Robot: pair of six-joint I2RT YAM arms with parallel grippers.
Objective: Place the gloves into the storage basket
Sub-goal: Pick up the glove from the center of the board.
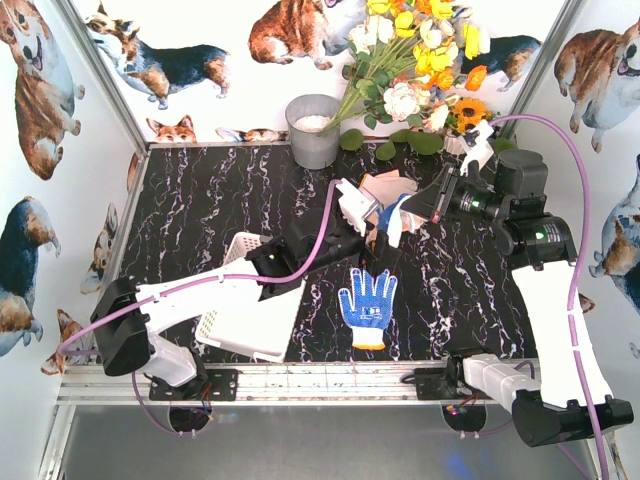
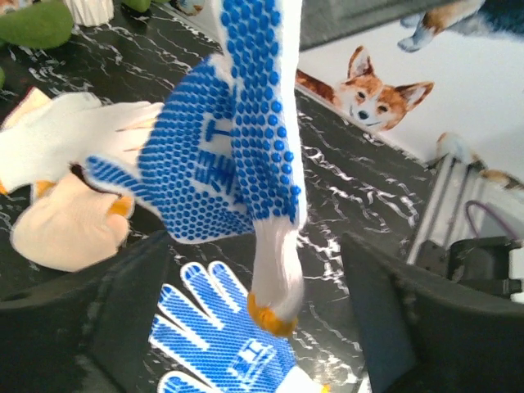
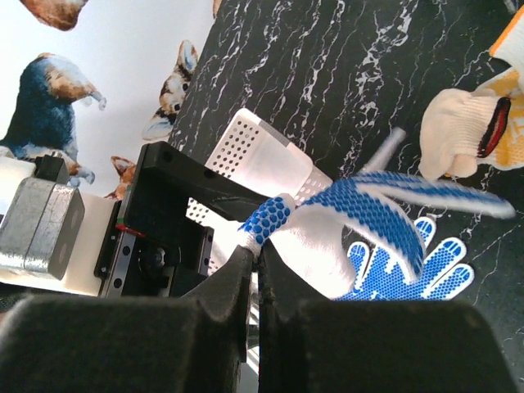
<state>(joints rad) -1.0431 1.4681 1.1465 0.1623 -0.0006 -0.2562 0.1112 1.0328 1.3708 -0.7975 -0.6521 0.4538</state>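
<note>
The glove (image 2: 237,155) is clamped in the right fingers (image 3: 221,303); the left fingers (image 2: 123,327), apart around it, should be closed on the cuff end.

**Robot test cell, lab-type setup**

Small boxed-in bench, not a lived-in room. Aluminium frame posts (image 1: 100,75) hold flat wall panels (image 1: 200,60) printed with corgis on the left, far and right sides. Tabletop (image 1: 220,200) is black marble-pattern sheet. Two white-and-black robot arms, left arm (image 1: 200,295) and right arm (image 1: 560,320), are bolted to a slotted metal rail (image 1: 330,385) along the near edge. Purple cables (image 1: 581,200) loop loose. Grey bucket (image 1: 314,135) and flower bunch (image 1: 420,50) sit against the far wall.
</note>
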